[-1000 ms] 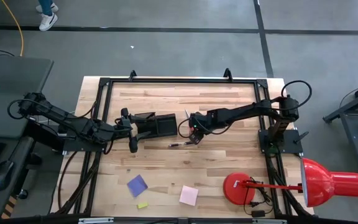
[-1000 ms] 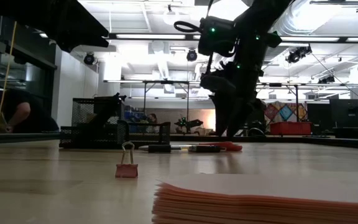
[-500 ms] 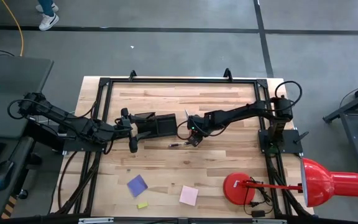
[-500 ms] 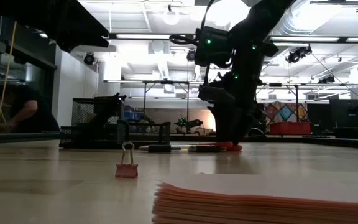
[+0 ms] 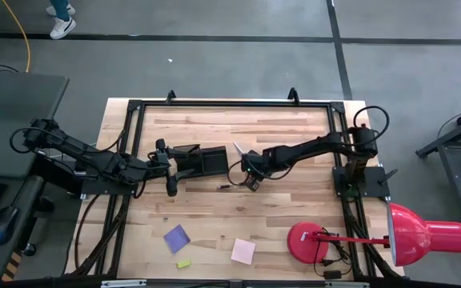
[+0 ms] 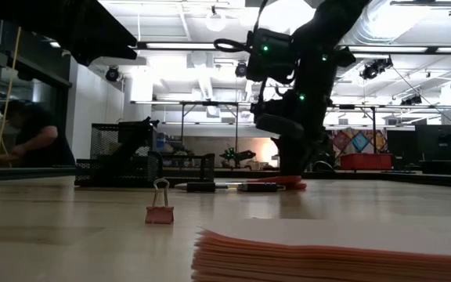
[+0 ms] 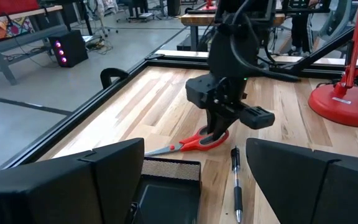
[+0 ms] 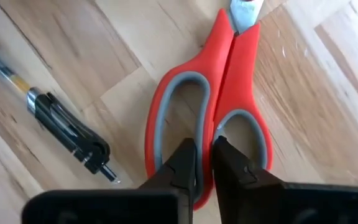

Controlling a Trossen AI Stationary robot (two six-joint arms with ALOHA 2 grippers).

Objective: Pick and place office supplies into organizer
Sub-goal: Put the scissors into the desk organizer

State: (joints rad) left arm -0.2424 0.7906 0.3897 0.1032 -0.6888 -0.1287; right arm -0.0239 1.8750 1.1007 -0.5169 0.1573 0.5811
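The red-handled scissors [image 8: 219, 81] lie flat on the wooden table, just right of the black organizer [image 5: 210, 160]. My right gripper [image 5: 250, 174] points steeply down and is shut on their handles. A dark pen [image 8: 67, 127] lies on the table beside the scissors, seen too in the left wrist view as the pen [image 7: 235, 183]. My left gripper [image 5: 178, 166] waits open at the organizer's left end, its fingers well above the table. A blue-purple note pad [image 5: 177, 238], a pink note pad [image 5: 243, 251] and a small yellow piece [image 5: 183, 263] lie near the table's front edge. My right gripper pinches the two inner bars of the scissors' handles [image 8: 209, 134], where the two finger loops meet. One fingertip [image 8: 186, 155] stands in each loop. The fingers come from above, slanting down. The scissors lie flat on the table, blades closed.
A red lamp stands at the front right, with its round base [image 5: 306, 240] and its shade [image 5: 426, 236] past the table's right edge. A small binder clip [image 6: 160, 205] stands on the table. A black frame rail [image 5: 230, 102] rims the tabletop.
My right gripper has sunk onto the scissors' handles and shut on them. The scissors stay flat on the table.
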